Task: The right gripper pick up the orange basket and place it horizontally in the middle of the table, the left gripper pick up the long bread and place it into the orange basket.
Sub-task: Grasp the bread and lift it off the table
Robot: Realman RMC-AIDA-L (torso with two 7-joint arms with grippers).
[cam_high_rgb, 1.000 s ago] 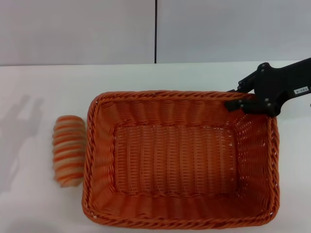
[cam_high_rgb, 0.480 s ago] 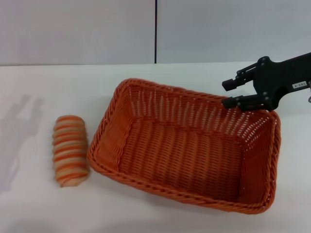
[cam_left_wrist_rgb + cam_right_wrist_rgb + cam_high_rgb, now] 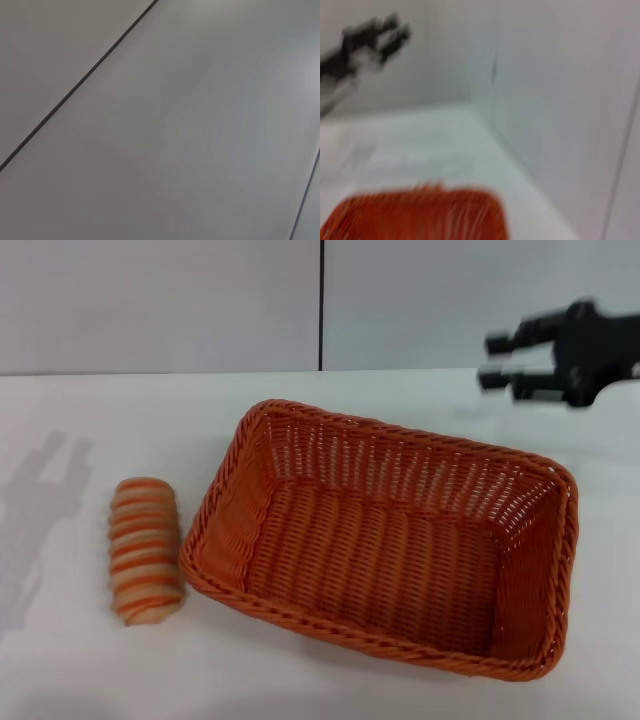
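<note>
The right claw [image 3: 497, 360] hangs in the air at the far right, above the back of the white surface [image 3: 90, 420], with its two black fingers [image 3: 510, 340] parted and nothing between them. It is well clear of the basket [image 3: 392, 570], up and behind the basket's far right corner. The basket sits on the surface with its long side running roughly across (slightly skewed, the left end farther back) and nothing inside it. The bread [image 3: 145, 550] lies on the surface just beside the basket's left end, close to the rim, its length pointing front to back. In the right wrist view the left claw [image 3: 372, 37] shows far off, raised near the grey wall [image 3: 160, 300]; whether it is parted I cannot tell.
</note>
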